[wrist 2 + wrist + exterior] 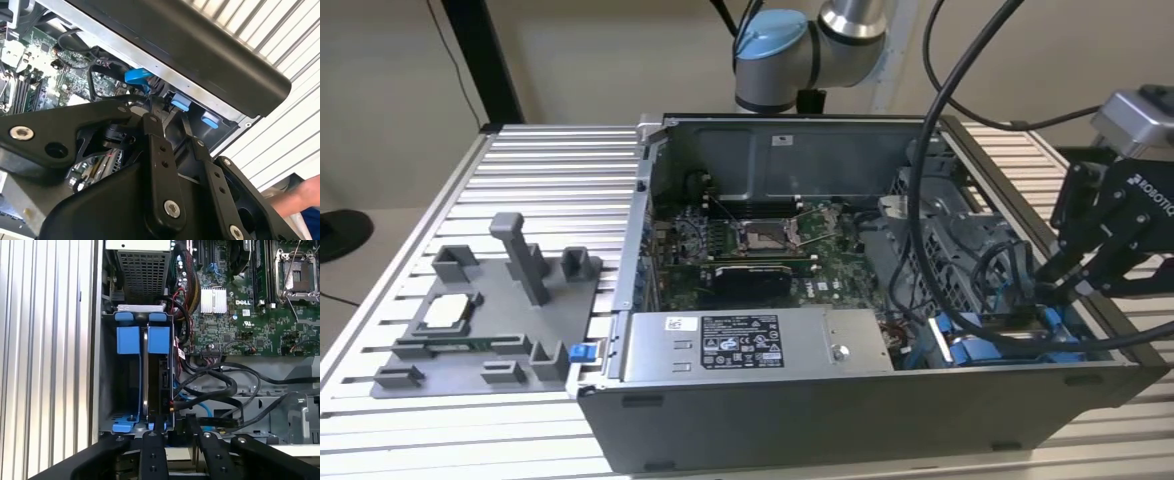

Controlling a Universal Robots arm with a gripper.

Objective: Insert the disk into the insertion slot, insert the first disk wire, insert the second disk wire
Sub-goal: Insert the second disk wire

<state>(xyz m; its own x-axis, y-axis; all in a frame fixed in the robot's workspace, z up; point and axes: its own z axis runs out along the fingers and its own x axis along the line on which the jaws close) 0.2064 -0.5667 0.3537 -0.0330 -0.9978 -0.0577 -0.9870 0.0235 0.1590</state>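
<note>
The insertion slot (pixel 106 390) is a grey metal bay with blue plastic parts at the case's front corner, on the exterior view's right (pixel 987 348). The disk (pixel 162 382) stands on edge inside it, dark, under a blue carrier tab (pixel 159 339). A second blue carrier (pixel 127 340) sits beside it. My gripper (pixel 174 429) hovers at the bay's near end, open, its fingers (pixel 155 437) right by the disk's end with nothing clearly between them. It is seen from the side over the bay (pixel 1051 292) and close up (pixel 169 120). Loose black wires (pixel 220 387) and a blue wire (pixel 202 409) lie beside the bay.
The open computer case (pixel 854 400) lies on a slatted metal table (pixel 547 170). A labelled silver power-supply box (pixel 747 345) sits beside the bay; the motherboard (pixel 240 305) lies beyond. A grey fixture block (pixel 480 320) stands on the exterior view's left. A person's hand (pixel 300 197) is near the case.
</note>
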